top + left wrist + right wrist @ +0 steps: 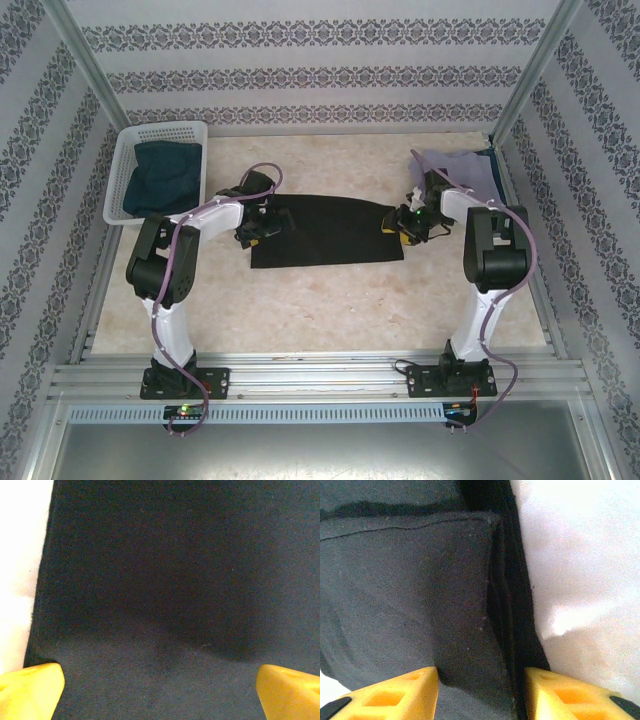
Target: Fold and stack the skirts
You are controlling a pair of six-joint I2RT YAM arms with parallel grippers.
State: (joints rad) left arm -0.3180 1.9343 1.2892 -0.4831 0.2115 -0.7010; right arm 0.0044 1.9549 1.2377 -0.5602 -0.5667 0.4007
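A black skirt [325,232] lies spread flat across the middle of the table. My left gripper [256,232] hovers low over its left end, open wide, its yellow fingers [30,692] far apart above flat black cloth [175,580] with nothing between them. My right gripper [402,226] is at the skirt's right end. Its jaws are part open around a raised fold of the black skirt's edge [470,605], which fills the gap between the fingers [400,690]. A dark blue skirt [160,178] lies in the basket. A pale lavender skirt [455,165] lies at the back right.
The white lattice basket [165,130] stands at the back left corner. Metal frame posts and patterned walls close in the table on three sides. Bare tabletop [330,310] stretches in front of the black skirt, between the two arm bases.
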